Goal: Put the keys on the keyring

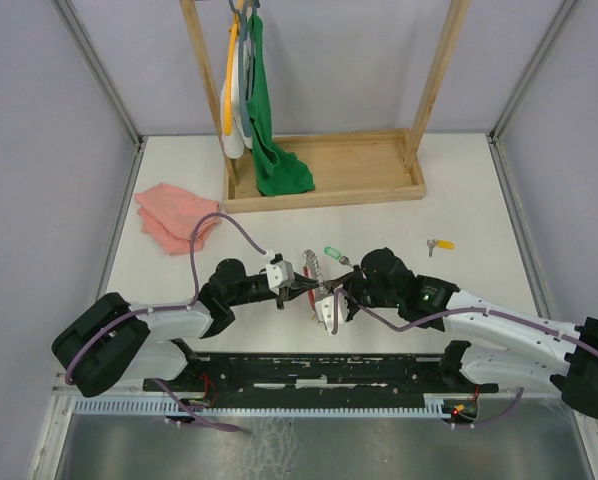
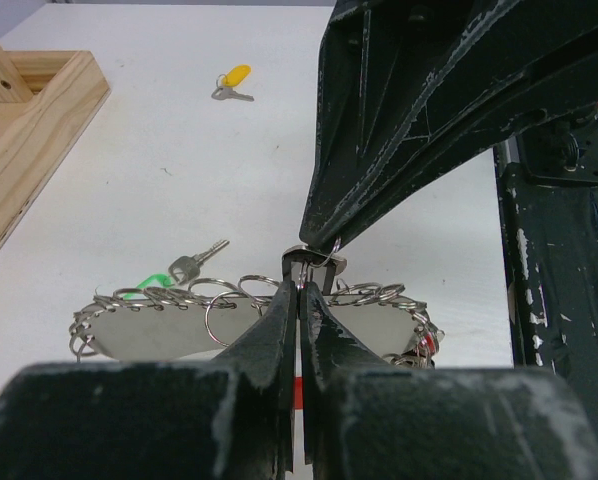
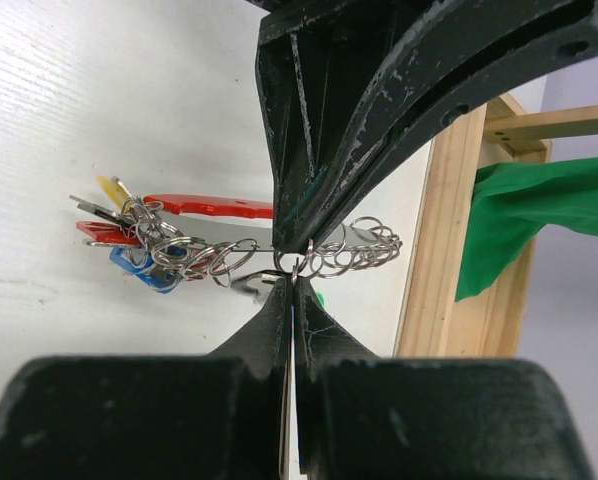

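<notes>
nearest to me, just past the arm bases, the two end effectors meet tip to tip over the middle of the counter (image 1: 479, 200). the left end effector (image 1: 297, 289) is pinched fully closed, and its own wrist view shows the tips nipping a small wire loop on the keyring (image 2: 229, 296). the right end effector (image 1: 317, 292) is closed too, pressing in at the same spot from the opposite side. which strand each one has is too fine to make out. the keyring stretches front to back between them, and it is held up clear of the counter.

it looks light, thin and springy, bare metal that would slide in a loose pinch. the bunch of tagged keys (image 3: 129, 240) at one end should drag it lopsided and set it swinging. a bare stretch of the loop seems the place to grip it.

just beyond lies the green-tagged key (image 1: 333, 253), on the counter, clear of the raised ring. off to the right, well apart, sits the yellow-tagged key (image 1: 441, 243). i'd take either by its plastic tag, which is broader and less slick, leaving the metal end free.

further left is a pink cloth (image 1: 174, 220). farthest back, a wooden tray (image 1: 379, 190) holds the lower end of a hanging green cloth (image 1: 279, 170) in its left part. i see no keys in it.
</notes>
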